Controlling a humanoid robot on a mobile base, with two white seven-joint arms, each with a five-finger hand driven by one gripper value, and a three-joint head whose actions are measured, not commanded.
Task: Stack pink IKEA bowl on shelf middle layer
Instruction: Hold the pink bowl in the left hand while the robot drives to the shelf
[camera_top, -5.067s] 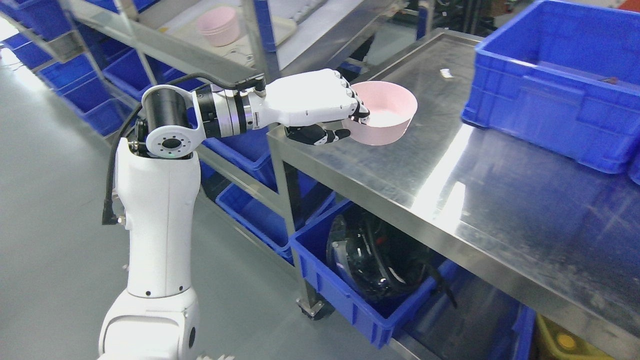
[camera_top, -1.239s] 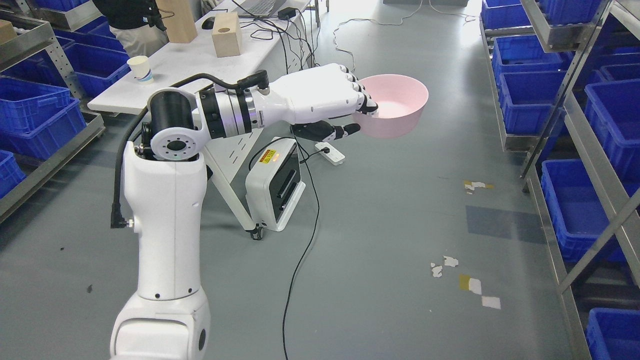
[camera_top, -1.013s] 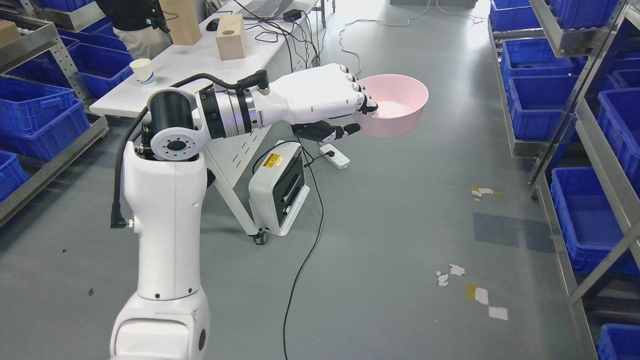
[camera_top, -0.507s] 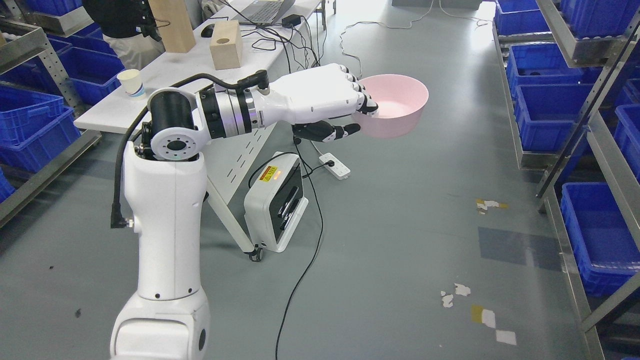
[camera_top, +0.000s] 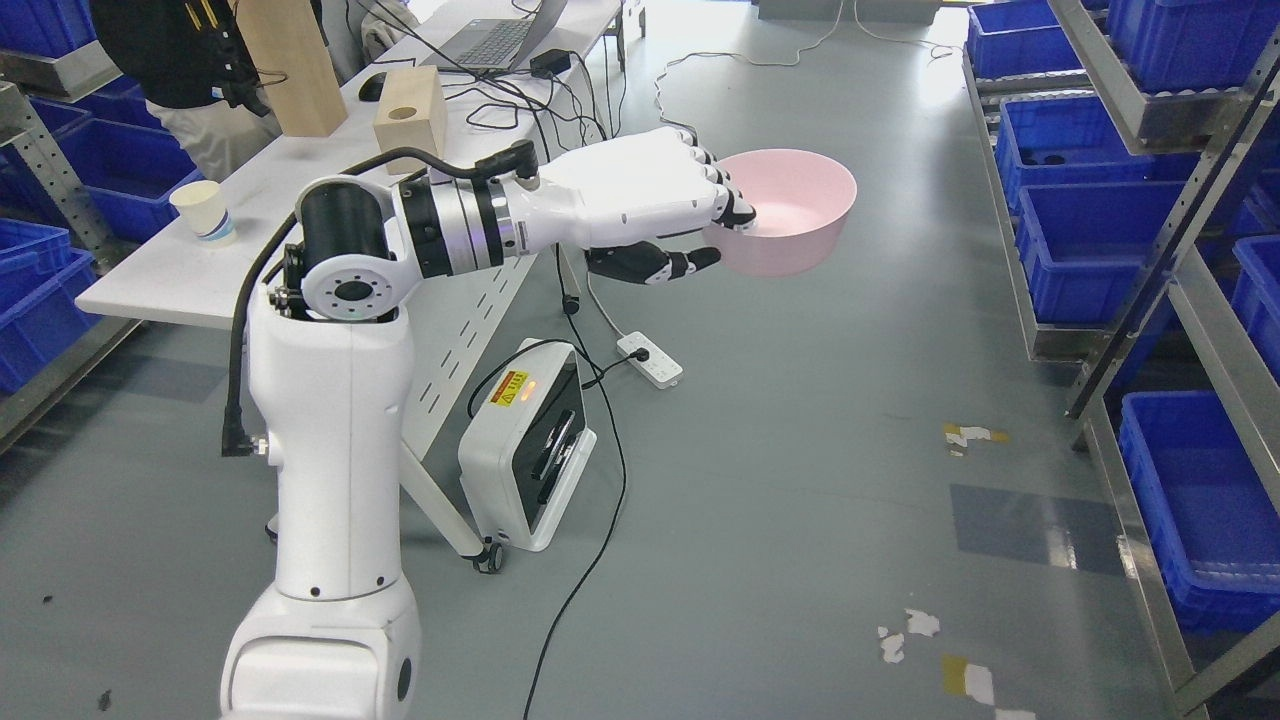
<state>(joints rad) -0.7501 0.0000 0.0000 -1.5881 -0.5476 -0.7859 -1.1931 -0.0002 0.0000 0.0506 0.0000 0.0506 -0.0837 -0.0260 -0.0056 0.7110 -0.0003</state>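
The bowl (camera_top: 790, 212) is held in the left hand (camera_top: 650, 205), out in the air above the grey floor (camera_top: 800, 450). The fingers (camera_top: 722, 200) are curled over the near rim into the bowl, and the dark thumb (camera_top: 655, 265) is pressed against the wall beneath, so the rim is pinched between them. The bowl is kept upright, mouth up. A shelf (camera_top: 1150, 260) with blue bins (camera_top: 1080, 250) is seen well apart, to the right.

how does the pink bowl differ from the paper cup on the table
The pink bowl is wide, shallow and plain pink; the paper cup is narrow, tall and whitish with a blue band. The bowl is held in the air by the left hand; the cup stands on the white table. Both sit upright, open side up.
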